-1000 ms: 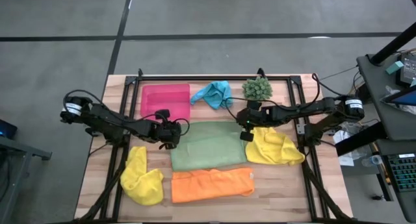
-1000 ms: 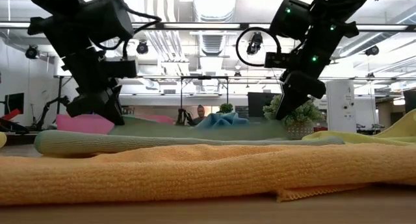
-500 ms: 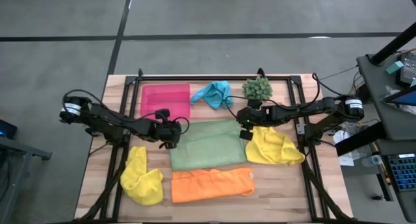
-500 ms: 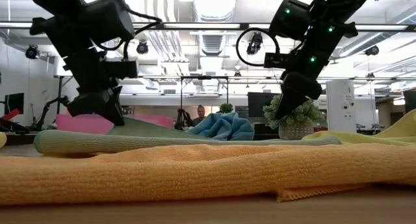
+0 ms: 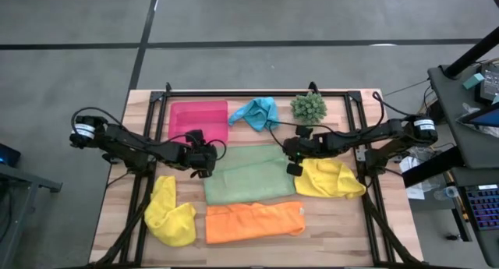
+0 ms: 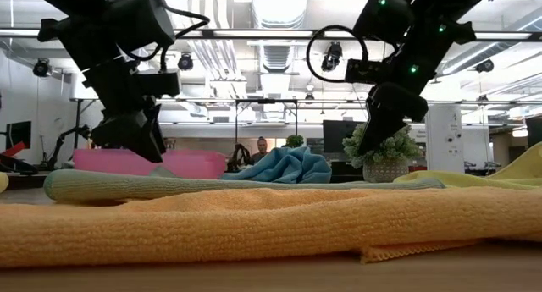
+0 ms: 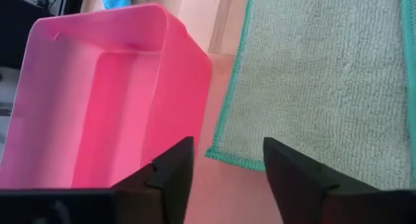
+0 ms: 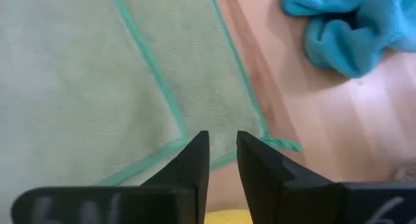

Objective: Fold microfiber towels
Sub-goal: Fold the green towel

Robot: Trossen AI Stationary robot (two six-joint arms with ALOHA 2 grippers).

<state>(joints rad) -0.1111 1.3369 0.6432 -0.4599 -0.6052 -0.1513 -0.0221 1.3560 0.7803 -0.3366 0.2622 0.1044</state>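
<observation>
High view: green towel (image 5: 251,174) flat, long axis left-right; left gripper (image 5: 204,164) spread empty, right gripper (image 5: 294,161) narrow, empty.

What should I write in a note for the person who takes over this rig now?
Left gripper: open, empty, above the green towel's corner beside the pink tray.
Right gripper: open a little, empty, over the green towel's opposite corner.
Done: green towel lies folded mid-table; orange towel lies folded in front of it.
Left: two yellow towels and the turquoise towel lie crumpled.
</observation>
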